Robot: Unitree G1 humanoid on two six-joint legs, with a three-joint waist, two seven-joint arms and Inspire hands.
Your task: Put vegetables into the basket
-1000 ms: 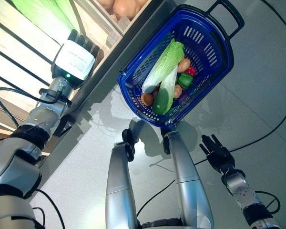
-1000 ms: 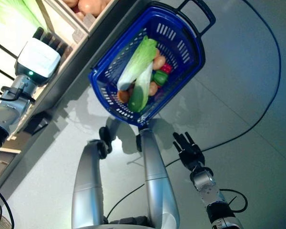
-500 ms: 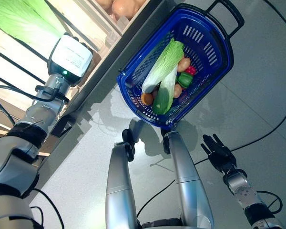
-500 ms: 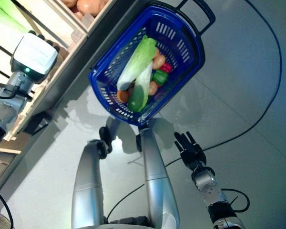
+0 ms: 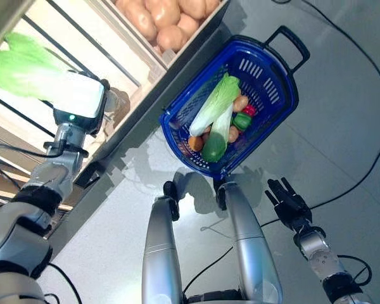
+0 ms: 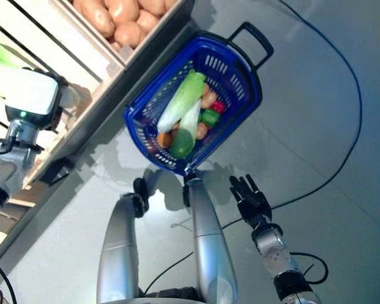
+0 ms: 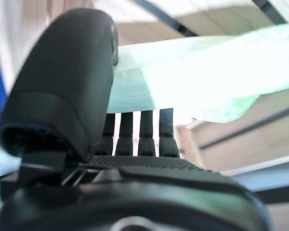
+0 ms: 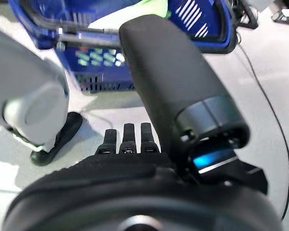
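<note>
The blue basket (image 5: 270, 75) stands on the floor by the wooden stand. In it lie a long pale green cabbage (image 5: 212, 104), a second pale cabbage with a green leafy end, a green pepper (image 5: 242, 120), a small red vegetable and some brown round ones. My left hand (image 5: 105, 94) reaches into the stand's shelf. Its fingers (image 7: 135, 139) are half closed around a pale green leafy cabbage (image 7: 197, 72) that lies on the shelf (image 5: 22, 66). They touch it. My right hand (image 5: 290, 202) is open and empty low over the floor, short of the basket (image 8: 86, 48).
The wooden stand (image 5: 136, 76) with crates and black rails runs along the left, its base edge close to the basket's left side. The basket's black handle (image 5: 290, 43) points away from me. Grey floor lies to the right.
The camera has tilted up, shifting the whole picture. My left hand has moved deeper into the shelf, closer to the leafy cabbage. The right hand and the basket have stayed put.
</note>
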